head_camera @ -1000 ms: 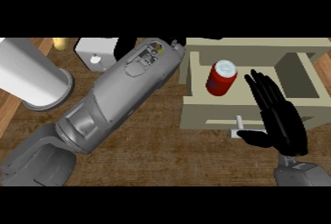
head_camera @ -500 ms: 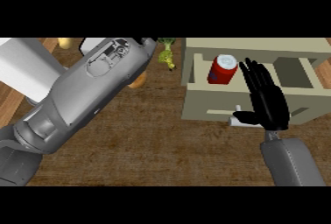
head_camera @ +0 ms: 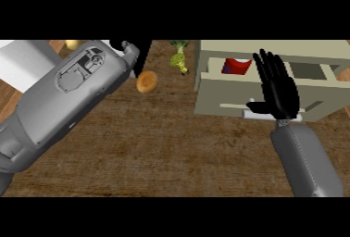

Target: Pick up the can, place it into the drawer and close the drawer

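Observation:
The red can [head_camera: 236,65] stands inside the beige drawer [head_camera: 226,90], partly hidden by the drawer's front wall. My right hand [head_camera: 277,90] is open, its fingers straight and flat against the drawer's front, pointing away from me, with the thumb near the drawer's pale handle [head_camera: 232,107]. My left forearm fills the left of the view, and only a bit of my left hand [head_camera: 130,48] shows at the top edge, held high over the counter.
A round orange-brown item [head_camera: 146,82] and a green vegetable [head_camera: 179,59] lie on the wooden counter [head_camera: 171,152] left of the drawer. A white cylinder [head_camera: 27,67] stands at the far left.
The drawer sits higher in the view and shows less of its inside. My right hand has stayed flat on its front and moved with it. The left forearm has moved left and slightly down in the view.

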Available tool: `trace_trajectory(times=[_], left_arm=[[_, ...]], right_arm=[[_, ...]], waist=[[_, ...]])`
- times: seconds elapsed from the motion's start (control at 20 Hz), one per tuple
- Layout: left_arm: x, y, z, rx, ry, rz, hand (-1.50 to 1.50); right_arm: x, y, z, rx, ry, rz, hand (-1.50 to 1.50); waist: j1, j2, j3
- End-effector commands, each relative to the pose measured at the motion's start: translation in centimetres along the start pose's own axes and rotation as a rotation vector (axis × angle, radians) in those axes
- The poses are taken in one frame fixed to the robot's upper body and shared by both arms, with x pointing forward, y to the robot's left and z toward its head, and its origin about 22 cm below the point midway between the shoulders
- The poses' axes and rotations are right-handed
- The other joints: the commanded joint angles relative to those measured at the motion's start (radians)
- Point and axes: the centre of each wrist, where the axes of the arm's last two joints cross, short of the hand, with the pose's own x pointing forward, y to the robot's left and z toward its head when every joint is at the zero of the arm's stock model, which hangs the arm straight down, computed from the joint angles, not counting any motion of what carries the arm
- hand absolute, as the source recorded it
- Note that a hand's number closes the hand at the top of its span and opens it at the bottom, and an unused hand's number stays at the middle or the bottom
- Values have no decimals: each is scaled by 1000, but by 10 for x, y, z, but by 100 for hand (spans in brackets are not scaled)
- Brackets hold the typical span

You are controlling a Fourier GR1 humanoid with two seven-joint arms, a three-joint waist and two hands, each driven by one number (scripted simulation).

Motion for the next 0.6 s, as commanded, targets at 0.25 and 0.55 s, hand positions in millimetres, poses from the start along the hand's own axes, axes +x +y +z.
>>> trace_trajectory(times=[0.25, 0.55], left_arm=[[-7, 22, 19, 4, 10, -5, -150], [-27, 42, 27, 1, 28, -19, -150]], right_arm=[[1, 37, -14, -5, 68, -1, -150], [13, 24, -61, -64, 84, 11, -150]], waist=[[13, 26, 25], [14, 37, 25]])
